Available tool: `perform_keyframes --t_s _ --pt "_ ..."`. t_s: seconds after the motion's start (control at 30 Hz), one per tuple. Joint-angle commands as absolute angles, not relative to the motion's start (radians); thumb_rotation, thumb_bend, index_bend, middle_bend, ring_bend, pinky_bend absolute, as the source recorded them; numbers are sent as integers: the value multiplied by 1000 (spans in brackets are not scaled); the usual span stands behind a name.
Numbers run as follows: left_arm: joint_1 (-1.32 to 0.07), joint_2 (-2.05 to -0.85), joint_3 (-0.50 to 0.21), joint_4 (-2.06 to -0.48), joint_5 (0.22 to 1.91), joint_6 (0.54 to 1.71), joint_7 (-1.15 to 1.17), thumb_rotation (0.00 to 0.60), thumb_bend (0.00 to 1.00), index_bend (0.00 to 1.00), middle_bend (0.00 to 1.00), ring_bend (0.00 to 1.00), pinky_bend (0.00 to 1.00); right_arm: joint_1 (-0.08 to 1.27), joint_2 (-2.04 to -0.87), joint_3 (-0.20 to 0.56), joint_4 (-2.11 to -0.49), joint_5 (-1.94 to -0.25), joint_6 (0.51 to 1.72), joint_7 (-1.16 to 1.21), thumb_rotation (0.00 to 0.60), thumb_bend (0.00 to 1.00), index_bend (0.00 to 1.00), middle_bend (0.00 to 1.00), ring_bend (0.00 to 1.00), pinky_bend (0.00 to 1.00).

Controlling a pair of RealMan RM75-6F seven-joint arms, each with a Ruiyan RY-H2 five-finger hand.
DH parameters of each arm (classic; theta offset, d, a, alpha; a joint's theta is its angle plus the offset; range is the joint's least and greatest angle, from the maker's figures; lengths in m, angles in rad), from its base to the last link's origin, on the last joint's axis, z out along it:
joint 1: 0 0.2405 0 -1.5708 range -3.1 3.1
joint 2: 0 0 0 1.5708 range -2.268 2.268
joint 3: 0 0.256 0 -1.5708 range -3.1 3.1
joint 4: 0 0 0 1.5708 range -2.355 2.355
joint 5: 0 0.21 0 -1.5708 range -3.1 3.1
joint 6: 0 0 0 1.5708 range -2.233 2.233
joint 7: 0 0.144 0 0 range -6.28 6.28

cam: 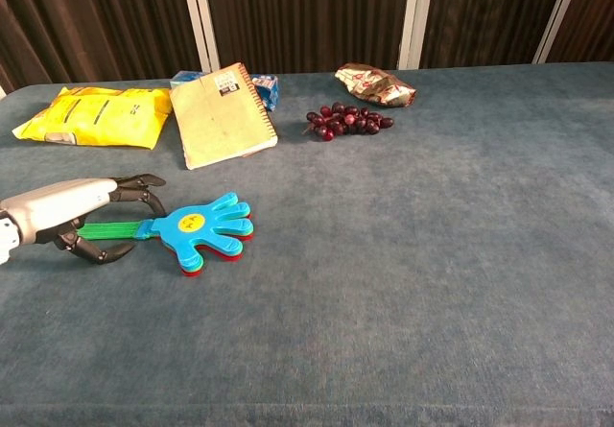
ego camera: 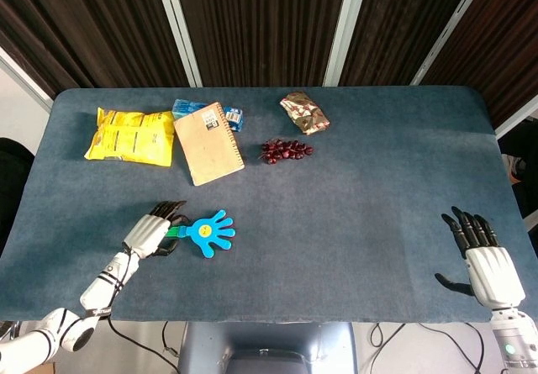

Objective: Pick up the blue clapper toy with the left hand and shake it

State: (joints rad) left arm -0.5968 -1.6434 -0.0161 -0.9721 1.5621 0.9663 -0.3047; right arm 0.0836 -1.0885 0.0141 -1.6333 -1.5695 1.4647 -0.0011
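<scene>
Step in hand: closing the left hand (cam: pixel 72 218) on the green handle (cam: pixel 110 228) of the blue clapper toy (cam: pixel 203 227), as I judge it.
Toy position: flat on the table (ego camera: pixel 353 223), left of the middle, well in from the front edge, its hand-shaped head pointing to the right edge and its handle pointing back at the left hand.
Left hand: fingers apart and curved around the handle, some above it and some below; whether they already press it, I cannot tell. The toy is not lifted.
Right hand (ego camera: pixel 481 256): low near the front right corner, fingers spread, holding nothing.
Doing it well: wrap the fingers fully around the handle, close to the head, and firm the hold before lifting; a loose pinch would let the toy swing or slip once shaken.
Lift: raise it straight up off the table first, then shake from the wrist.
Nearby: notebook (ego camera: pixel 208 142), yellow bag (ego camera: pixel 131 135) and grapes (ego camera: pixel 286 150) lie toward the back edge, well apart from the toy, so they should not interfere.
</scene>
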Motion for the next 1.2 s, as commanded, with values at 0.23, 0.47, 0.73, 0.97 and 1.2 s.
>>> perform_keyframes --t_s 0.23,0.47,0.73,0.97,1.2 --pt "-608 -1660 -7 -957 1566 984 -323 600 413 360 0 0 0 83 -1082 11 -1639 -1568 1457 1 600 13 0 0 0 0" --pt "-610 -1686 -12 -929 1556 1003 -336 600 407 528 21 0 0 82 -1077 9 -1643 -1573 1460 4 600 13 0 0 0 0" --pt "-604 -1712 -14 -892 1559 1047 -437 600 421 741 162 0 0 82 -1076 6 -1643 -1576 1457 8 600 13 0 0 0 0" --pt "-598 -1734 9 -829 1601 1117 -589 600 438 850 276 36 36 82 -1076 4 -1645 -1578 1455 6 600 13 0 0 0 0" --pt "-591 -1771 20 -744 1613 1157 -702 600 451 884 533 343 485 81 -1076 5 -1645 -1578 1457 6 600 13 0 0 0 0"
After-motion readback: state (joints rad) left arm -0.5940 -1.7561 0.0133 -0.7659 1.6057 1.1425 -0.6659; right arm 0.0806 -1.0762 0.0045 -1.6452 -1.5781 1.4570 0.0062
